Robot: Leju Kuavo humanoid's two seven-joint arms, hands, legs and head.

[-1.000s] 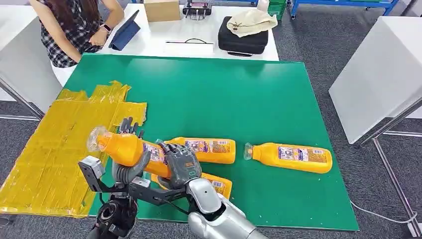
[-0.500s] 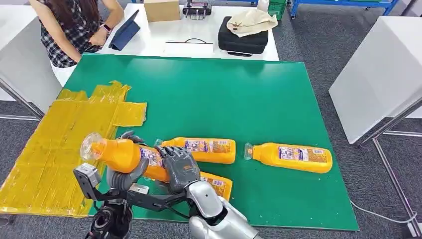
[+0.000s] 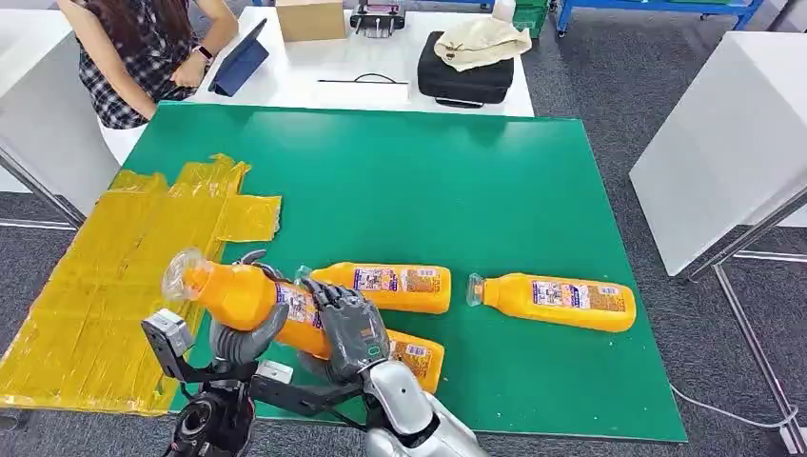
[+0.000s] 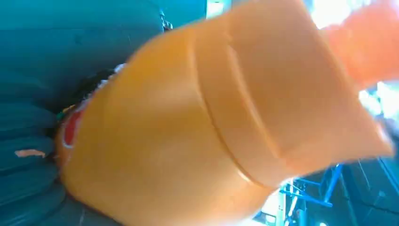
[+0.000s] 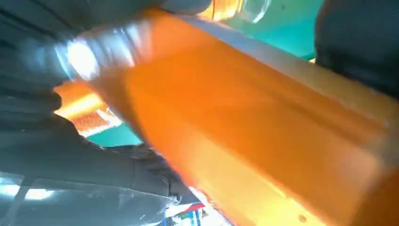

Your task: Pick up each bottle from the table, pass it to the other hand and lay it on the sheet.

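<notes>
- Green table (image 3: 457, 181): we see it taking up most of the head view, white tables behind and to the right of it.
- Yellow sheet (image 3: 105, 276): lies over the table's left side, crinkled, and hangs past the left edge.
- Person (image 3: 143, 48): sits at the far left corner, in a checked top, beside a tablet (image 3: 238, 59).
- Black case (image 3: 463, 81): on the far white table, with a beige cloth (image 3: 482, 40) on top.
- Held bottle (image 3: 243, 295): orange, off the table and tilted, clear cap end pointing toward the sheet; both hands are on it.
- Lying bottle, right (image 3: 557, 301): flat on the green, well apart from the hands.
- Lying bottle, middle (image 3: 385, 286): flat, just beyond the right hand.
- Lying bottle, near edge (image 3: 414, 354): partly hidden behind the right hand.
- Right hand (image 3: 350, 324): we see its fingers wrapped over the held bottle's label end.
- Left hand (image 3: 243, 333): cups the held bottle from below near its middle, thumb up against its side.
</notes>
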